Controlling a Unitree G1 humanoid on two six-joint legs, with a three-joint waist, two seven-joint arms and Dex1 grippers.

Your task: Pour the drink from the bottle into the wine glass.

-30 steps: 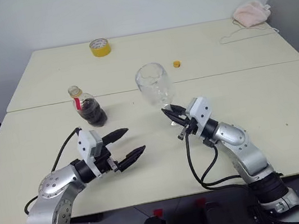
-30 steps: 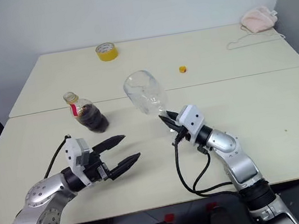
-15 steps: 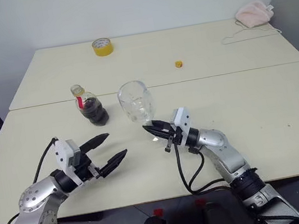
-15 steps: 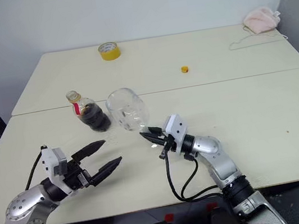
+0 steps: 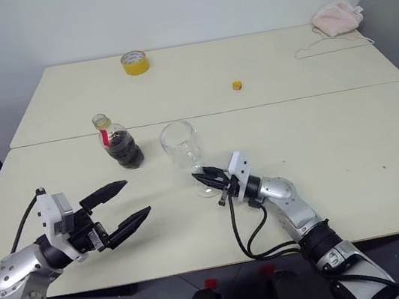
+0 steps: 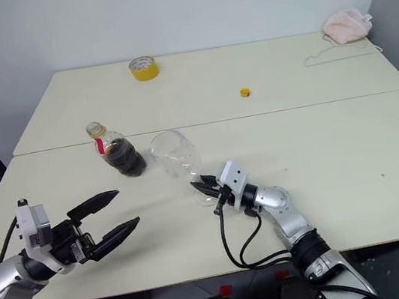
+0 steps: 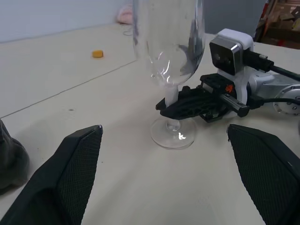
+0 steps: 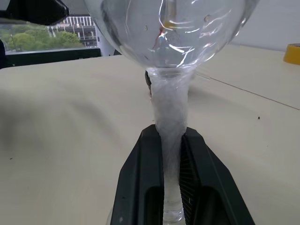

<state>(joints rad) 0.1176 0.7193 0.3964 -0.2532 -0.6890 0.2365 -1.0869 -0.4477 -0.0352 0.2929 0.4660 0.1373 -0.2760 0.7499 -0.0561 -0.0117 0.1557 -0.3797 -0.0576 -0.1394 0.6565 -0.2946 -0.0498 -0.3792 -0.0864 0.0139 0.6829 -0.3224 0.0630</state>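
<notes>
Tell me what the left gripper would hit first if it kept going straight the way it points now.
Most likely the wine glass: in the left wrist view its stem and foot stand between the open left gripper's fingers' lines, with the right gripper clamped on the stem just behind. Depth is uncertain.

head pair: high, facing down | wrists: low, both facing wine glass [image 7: 171,70]

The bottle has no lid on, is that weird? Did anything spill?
No spill shows. The bottle stands upright and open, and a small yellow cap lies far off across the table. That suits pouring. The wine glass is empty.
</notes>
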